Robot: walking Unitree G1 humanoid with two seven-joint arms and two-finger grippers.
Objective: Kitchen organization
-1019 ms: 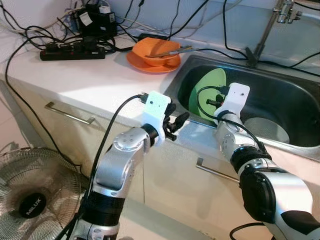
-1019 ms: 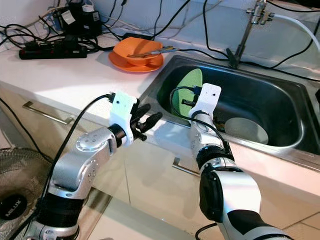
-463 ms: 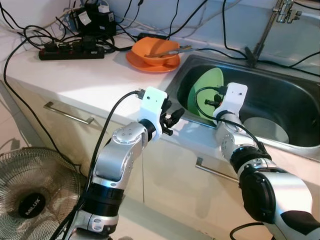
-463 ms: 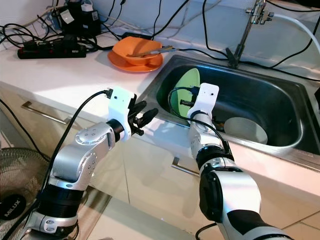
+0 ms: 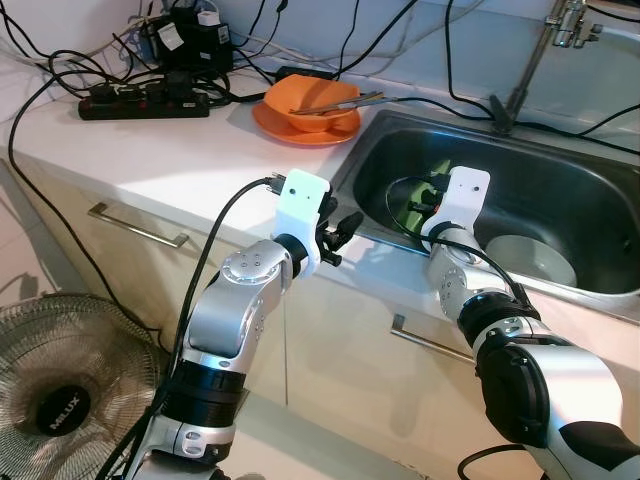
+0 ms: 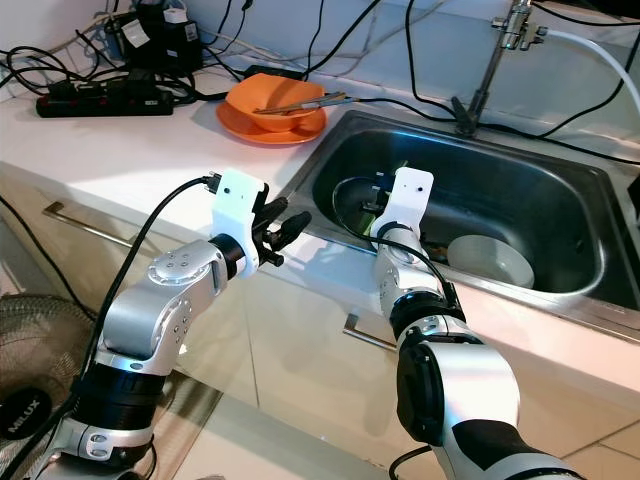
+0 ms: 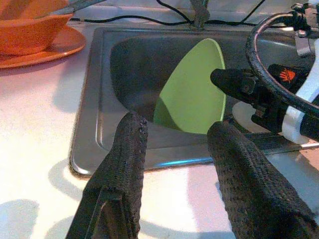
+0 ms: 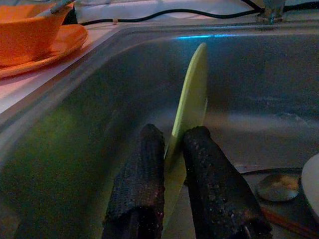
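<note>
A green plate stands on its edge inside the steel sink, near the left wall. My right gripper is down in the sink and shut on the plate's rim, with one black finger on each face. From the head views the right wrist mount hides most of the plate, leaving a green sliver. My left gripper is open with nothing in it. It hovers over the white counter at the sink's front left corner, as the left eye view shows.
An orange bowl with utensils sits on an orange plate left of the sink. A white bowl lies in the sink bottom. The faucet, a power strip and cables stand behind. A floor fan is lower left.
The green plate now shows far less in the head views. The left gripper has shifted slightly to the left.
</note>
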